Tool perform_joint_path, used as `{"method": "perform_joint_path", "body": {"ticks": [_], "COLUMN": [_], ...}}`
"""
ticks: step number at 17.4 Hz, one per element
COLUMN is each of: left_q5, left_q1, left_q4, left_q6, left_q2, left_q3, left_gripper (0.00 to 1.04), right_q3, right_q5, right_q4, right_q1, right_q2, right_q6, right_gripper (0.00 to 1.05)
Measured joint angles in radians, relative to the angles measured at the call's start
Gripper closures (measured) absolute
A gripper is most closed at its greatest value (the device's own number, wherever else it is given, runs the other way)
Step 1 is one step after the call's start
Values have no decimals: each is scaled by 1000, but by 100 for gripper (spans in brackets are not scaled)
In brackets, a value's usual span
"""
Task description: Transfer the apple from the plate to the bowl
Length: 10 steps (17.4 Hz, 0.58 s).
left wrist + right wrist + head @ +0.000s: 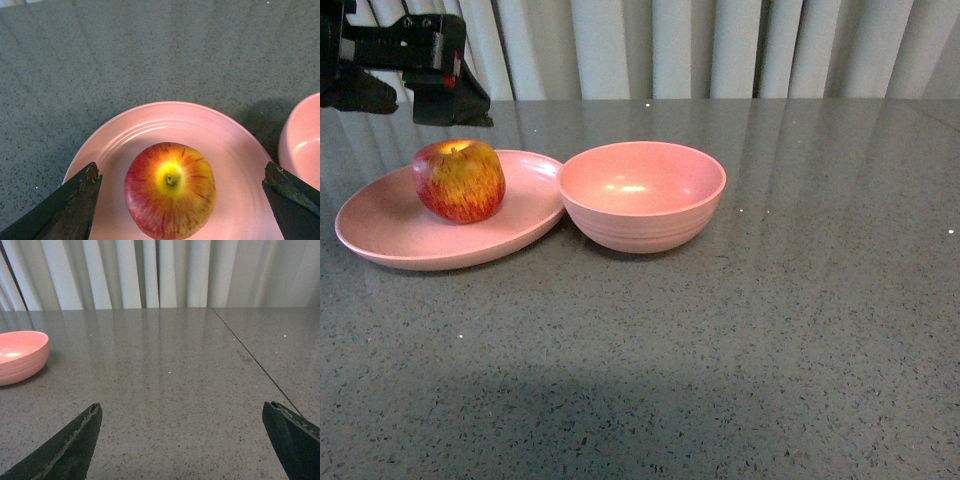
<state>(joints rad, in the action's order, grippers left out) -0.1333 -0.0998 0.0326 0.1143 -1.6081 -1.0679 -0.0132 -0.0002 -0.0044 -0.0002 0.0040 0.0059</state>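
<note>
The red, yellow-streaked apple (460,182) sits upright on the shallow pink plate (390,235) at the left of the table. The deep pink bowl (642,195) stands just right of the plate, touching its rim, and holds nothing. My left gripper (425,108) hovers open above and behind the apple. In the left wrist view the apple (170,192) lies between the wide-open fingers of the left gripper (181,170), untouched, on the plate (150,120), with the bowl (305,145) at the edge. My right gripper (181,409) is open over bare table, far from the bowl (20,357).
The grey speckled tabletop (800,330) spreads to the right and front of the dishes. A pale pleated curtain (720,45) hangs behind the table. A thin seam (255,360) runs across the tabletop in the right wrist view.
</note>
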Motion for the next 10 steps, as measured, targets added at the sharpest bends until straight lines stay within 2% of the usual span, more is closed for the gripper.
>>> {"method": "perform_joint_path", "body": {"ticks": [6,10], "left_q5": [-28,-9], "left_q1": [0,-2], "left_q4": [-58,-55], "left_q6": [-32,-36], "left_q2": [-76,-103], "left_q3": [-36,-40], "left_gripper": [7,7], "right_q3": [0,0], "right_q5": [0,0], "right_q4": [0,0], "right_q1": [0,0], "right_q2": [0,0], "right_q6": [0,0], "right_gripper": [7,7]}}
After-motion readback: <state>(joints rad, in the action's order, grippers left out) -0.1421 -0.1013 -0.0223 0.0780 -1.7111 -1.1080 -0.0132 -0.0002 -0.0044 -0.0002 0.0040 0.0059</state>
